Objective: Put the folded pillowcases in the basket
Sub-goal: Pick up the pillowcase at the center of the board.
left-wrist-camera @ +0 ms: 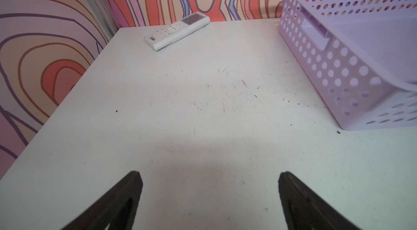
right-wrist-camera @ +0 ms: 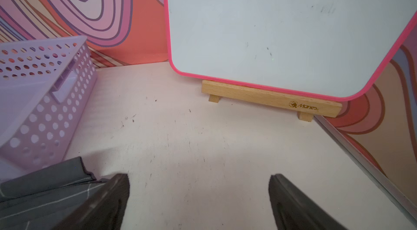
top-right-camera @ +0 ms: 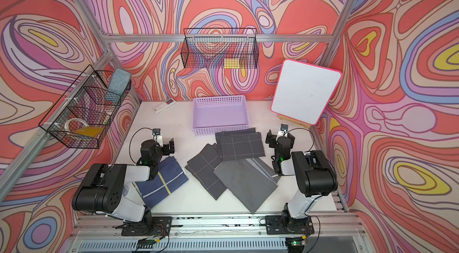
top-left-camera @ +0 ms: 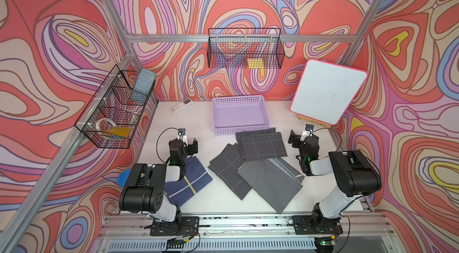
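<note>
The left gripper [left-wrist-camera: 209, 175] and right gripper [right-wrist-camera: 199, 178] gape wide, empty. The pillowcase [top-left-camera: 260, 145] lies mid-frame between them, just below the basket [top-left-camera: 239, 130]; of the wrist views, only the right catches its corner.

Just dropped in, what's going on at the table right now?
Nothing is held yet. The left gripper and right gripper both hang open above the table. The lilac basket sits empty. Three folded grey pillowcases lie overlapping in front of it, and a navy pillowcase lies by the left arm.
</note>
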You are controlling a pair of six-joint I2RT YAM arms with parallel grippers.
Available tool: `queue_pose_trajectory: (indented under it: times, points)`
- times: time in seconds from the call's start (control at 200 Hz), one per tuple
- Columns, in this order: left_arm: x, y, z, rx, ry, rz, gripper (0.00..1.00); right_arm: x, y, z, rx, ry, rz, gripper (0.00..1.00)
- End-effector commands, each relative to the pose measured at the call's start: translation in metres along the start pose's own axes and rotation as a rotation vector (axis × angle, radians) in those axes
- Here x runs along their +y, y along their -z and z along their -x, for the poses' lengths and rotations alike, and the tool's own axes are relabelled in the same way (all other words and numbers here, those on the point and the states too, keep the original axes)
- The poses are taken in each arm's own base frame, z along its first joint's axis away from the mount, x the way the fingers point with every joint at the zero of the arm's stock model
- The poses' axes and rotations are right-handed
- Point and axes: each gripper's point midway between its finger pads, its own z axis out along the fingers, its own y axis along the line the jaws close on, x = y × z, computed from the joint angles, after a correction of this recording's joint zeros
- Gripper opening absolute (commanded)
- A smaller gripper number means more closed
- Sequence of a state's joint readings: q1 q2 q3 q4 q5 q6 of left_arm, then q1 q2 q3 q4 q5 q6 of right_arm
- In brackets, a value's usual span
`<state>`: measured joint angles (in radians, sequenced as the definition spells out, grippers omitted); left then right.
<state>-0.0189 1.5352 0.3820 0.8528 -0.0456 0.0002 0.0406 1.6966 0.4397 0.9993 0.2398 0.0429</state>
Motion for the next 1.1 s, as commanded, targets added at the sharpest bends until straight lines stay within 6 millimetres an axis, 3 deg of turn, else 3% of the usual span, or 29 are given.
queue_pose_trajectory:
  times: [0.0,1.092]
  points:
    - [-0.0035,0.001,0.0038,-0.021,0.003,-0.024,0.99,-0.0028,-0.0024,0.0023,-0.009,-0.008,-0.015,0.98]
    - [-0.0018,-0.0003,0.0039,-0.015,0.003,-0.016,0.99,-0.0018,-0.0026,0.0013,-0.004,-0.009,-0.011,0.98]
